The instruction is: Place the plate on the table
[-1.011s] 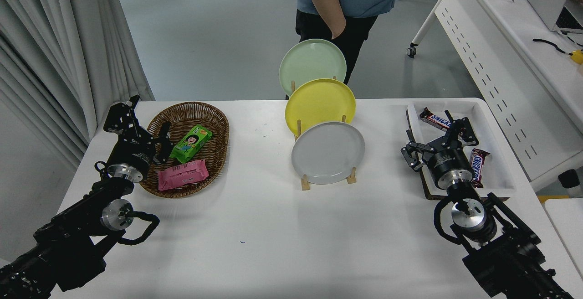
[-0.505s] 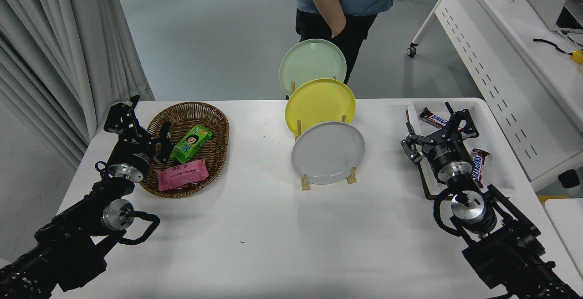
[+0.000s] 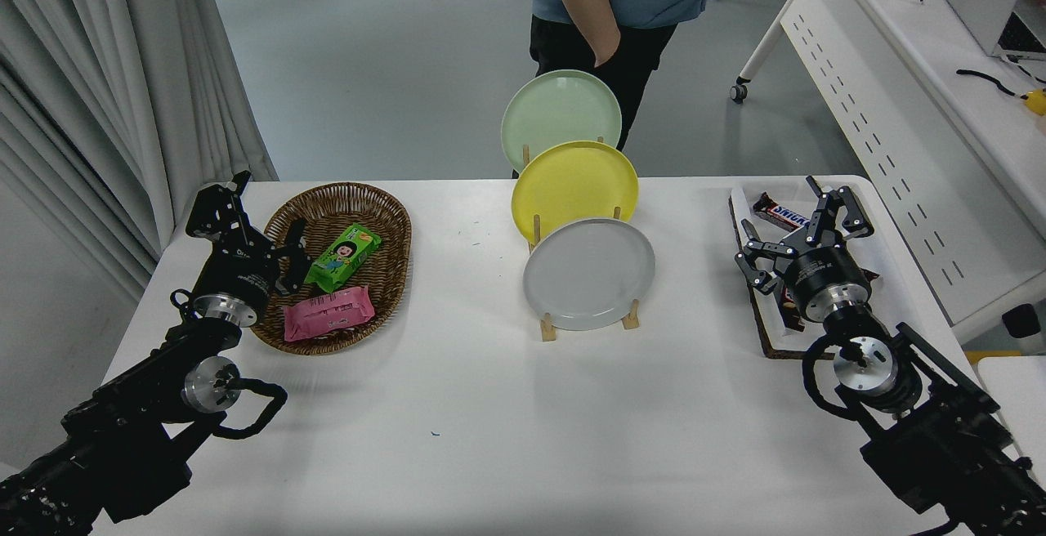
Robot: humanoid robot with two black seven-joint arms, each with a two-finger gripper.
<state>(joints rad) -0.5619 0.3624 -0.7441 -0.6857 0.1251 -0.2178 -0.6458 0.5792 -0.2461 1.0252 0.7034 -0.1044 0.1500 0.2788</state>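
The light-grey plate [image 3: 588, 274] stands on edge in the front slot of a wooden rack [image 3: 546, 328] at the middle of the white table [image 3: 490, 422]. A yellow plate [image 3: 574, 185] and a pale green plate [image 3: 560, 107] stand behind it. My right gripper [image 3: 797, 221] is open and empty over the white tray [image 3: 899, 307] at the right, well to the right of the grey plate. My left gripper [image 3: 270, 225] is parked at the lower left, open, at the wicker basket's edge.
A wicker basket [image 3: 343, 262] at the left holds a green packet [image 3: 343, 256] and a pink packet [image 3: 328, 312]. Chocolate bars [image 3: 780, 211] lie in the tray. A person [image 3: 621, 5] stands behind the rack. A white desk [image 3: 923, 103] is at the far right.
My right gripper has moved up and to the right over the tray, away from the plate rack. The plates and my left arm have not moved.
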